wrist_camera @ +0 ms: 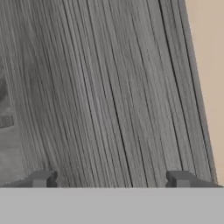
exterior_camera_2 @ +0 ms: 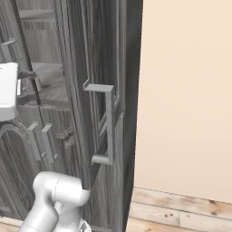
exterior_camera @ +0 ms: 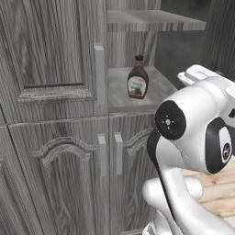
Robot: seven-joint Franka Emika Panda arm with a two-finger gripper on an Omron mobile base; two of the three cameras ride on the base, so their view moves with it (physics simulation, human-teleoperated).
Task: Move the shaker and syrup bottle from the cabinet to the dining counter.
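1. Syrup bottle (exterior_camera: pixel 137 77) stands upright on the middle shelf (exterior_camera: pixel 156 85) of the cabinet (exterior_camera: pixel 55 137), upper right door open. It sits near the shelf's left side, just right of the closed left door's bar handle (exterior_camera: pixel 99 73).
2. Shaker: can't make it out. Something small sits further back on the shelf in the right base view, too blurred to name.
3. End effector (wrist_camera: pixel 111 179): fingers wide apart, nothing between them. In the hand view both fingertips (wrist_camera: pixel 43 178) point at plain wood grain (looks like the inside face of the open door (exterior_camera_2: pixel 97 90)), so it's aimed off the shelf, not at the bottle.
4. Judgement: step in hand is the reach for the bottle; nothing has been moved out of the cabinet yet.
5. To do it well:
   - Swing the wrist left, away from the door, until the bottle sits centred between the fingertips in the hand view.
   - Go in level, under the upper shelf (exterior_camera: pixel 151 20) and above the middle one. Watch the elbow (exterior_camera: pixel 193 124) near the door edge.
   - Grip the body at the label, not the narrow neck (neck grip would let it swing).
   - Keep the fingers wide until they straddle the bottle; a fingertip nudge could tip it over.
   - Lift slightly before pulling out, so the base clears the shelf lip.
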